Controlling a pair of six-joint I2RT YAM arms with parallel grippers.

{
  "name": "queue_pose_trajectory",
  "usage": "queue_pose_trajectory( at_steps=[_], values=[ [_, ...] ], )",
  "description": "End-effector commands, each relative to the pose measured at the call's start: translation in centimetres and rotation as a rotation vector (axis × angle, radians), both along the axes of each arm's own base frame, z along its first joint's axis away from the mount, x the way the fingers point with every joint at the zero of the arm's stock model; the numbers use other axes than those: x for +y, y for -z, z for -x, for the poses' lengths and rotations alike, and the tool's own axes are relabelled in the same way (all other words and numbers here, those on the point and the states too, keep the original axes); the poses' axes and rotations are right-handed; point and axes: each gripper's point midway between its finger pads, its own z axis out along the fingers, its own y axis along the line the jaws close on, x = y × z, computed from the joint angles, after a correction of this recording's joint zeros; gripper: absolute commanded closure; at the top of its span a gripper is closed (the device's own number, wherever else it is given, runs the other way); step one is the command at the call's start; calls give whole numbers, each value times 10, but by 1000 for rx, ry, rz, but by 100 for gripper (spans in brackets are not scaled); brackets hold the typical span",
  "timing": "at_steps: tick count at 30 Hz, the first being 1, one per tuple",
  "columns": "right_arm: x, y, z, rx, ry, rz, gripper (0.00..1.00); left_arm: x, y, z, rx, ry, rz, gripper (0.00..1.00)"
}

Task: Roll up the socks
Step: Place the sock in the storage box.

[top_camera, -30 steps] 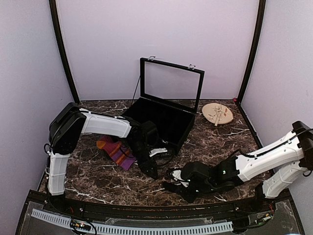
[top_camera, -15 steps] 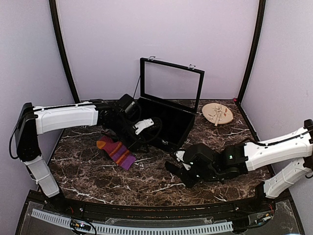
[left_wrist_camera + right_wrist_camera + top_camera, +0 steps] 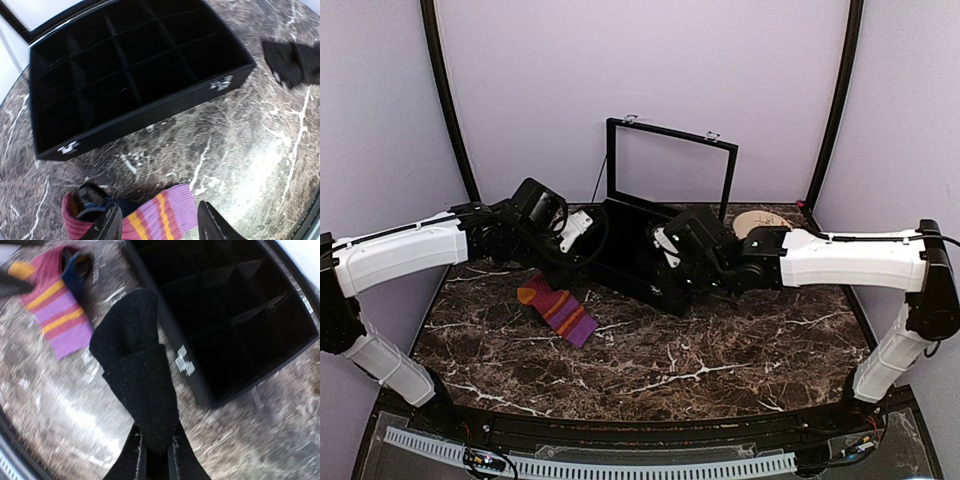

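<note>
**Both arms stretched toward mid-frame**

The left arm (image 3: pixel 410 250) reaches in from the left edge. The left hand (image 3: pixel 160 227) sits at the bottom of its wrist view, fingers spread with nothing gripped. The right arm (image 3: pixel 850 260) extends from the right edge, and the right hand (image 3: pixel 156 455) is clamped on a black sock (image 3: pixel 135 385).

A dark brown marble table (image 3: pixel 720 350) with white veins carries a black case (image 3: pixel 130 75), standing at the back near the middle. Its glass-paned lid (image 3: pixel 670 170) stands upright and open. Thin partitions split the case's inside into rows of small compartments. Two silver latches (image 3: pixel 221 83) sit on its front wall. A round wooden disc (image 3: pixel 757 217) lies at the back right, close to the case.
</note>
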Motion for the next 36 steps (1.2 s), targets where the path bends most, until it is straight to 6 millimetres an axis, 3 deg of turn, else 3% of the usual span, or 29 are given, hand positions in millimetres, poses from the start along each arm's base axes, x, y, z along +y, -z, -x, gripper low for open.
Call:
queue_pose_trajectory(
  at_steps=[1, 10, 17, 24, 36],
  values=[
    [7, -3, -40, -29, 12, 38, 100, 26, -19, -12, -103, -129, 16, 45],
    [25, 18, -98, 8, 32, 67, 100, 52, -46, -18, -224, -255, 92, 41],
    [37, 32, -128, 29, 40, 70, 100, 59, -46, -18, -251, -280, 110, 39],
    [36, 59, -141, 91, 42, 106, 100, 61, -48, -18, -270, -285, 118, 39],
    [38, 85, -145, 152, 38, 127, 100, 62, -51, -21, -287, -283, 129, 39]
  ],
)
